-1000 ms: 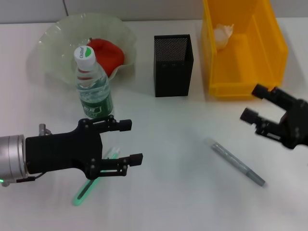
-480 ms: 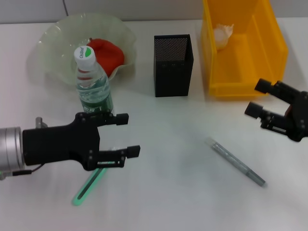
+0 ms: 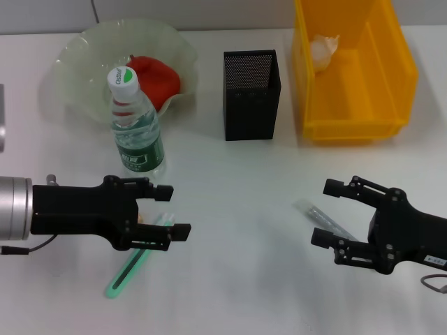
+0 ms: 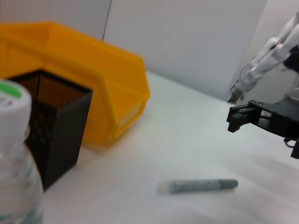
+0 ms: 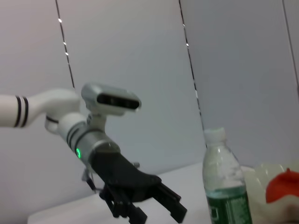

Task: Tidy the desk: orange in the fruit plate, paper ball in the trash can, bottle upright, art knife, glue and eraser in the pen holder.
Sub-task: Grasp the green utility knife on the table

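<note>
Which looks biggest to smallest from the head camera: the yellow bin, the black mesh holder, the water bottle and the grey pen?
1. Yellow bin
2. Water bottle and black mesh holder: these look about alike, so I would not rank them.
3. Grey pen, thin and partly hidden by the right gripper.

bin (image 3: 353, 129) yellow | pen holder (image 3: 251, 98) black mesh | art knife (image 3: 134, 262) green

White desk (image 3: 244, 279); grey wall panels (image 5: 140, 56) behind.
</note>
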Robot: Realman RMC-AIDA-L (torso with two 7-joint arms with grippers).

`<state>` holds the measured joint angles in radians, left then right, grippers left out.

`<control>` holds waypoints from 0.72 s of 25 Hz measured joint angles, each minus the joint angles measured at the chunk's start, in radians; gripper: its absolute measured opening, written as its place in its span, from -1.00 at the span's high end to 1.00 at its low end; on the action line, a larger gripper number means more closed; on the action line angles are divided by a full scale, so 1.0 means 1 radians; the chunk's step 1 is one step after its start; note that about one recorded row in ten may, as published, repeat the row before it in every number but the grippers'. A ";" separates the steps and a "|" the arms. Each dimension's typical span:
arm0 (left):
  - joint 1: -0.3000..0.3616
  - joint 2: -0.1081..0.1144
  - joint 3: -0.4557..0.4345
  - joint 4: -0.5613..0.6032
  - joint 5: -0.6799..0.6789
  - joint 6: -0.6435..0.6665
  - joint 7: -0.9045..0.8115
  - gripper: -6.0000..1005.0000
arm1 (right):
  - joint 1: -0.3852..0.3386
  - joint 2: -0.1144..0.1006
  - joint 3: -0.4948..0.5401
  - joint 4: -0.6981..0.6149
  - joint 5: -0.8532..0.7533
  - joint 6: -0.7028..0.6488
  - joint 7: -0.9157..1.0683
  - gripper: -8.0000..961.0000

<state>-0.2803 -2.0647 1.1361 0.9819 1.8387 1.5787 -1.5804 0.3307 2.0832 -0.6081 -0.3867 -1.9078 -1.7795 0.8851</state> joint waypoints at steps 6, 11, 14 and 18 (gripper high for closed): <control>-0.016 -0.003 0.062 0.107 0.087 0.015 -0.273 -0.57 | 0.009 0.000 -0.002 0.037 0.000 0.064 -0.008 -0.74; -0.052 -0.006 0.272 0.230 0.240 -0.100 -0.651 -0.57 | 0.018 0.001 -0.003 0.045 0.003 0.084 -0.011 -0.74; -0.053 -0.007 0.306 0.289 0.265 -0.124 -0.738 -0.57 | 0.028 0.001 -0.002 0.047 0.005 0.102 -0.012 -0.74; -0.054 -0.007 0.380 0.397 0.339 -0.158 -0.913 -0.57 | 0.039 0.002 -0.002 0.050 0.006 0.124 -0.012 -0.74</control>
<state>-0.3338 -2.0719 1.5165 1.3791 2.1781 1.4202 -2.4932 0.3698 2.0848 -0.6096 -0.3367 -1.9021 -1.6555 0.8730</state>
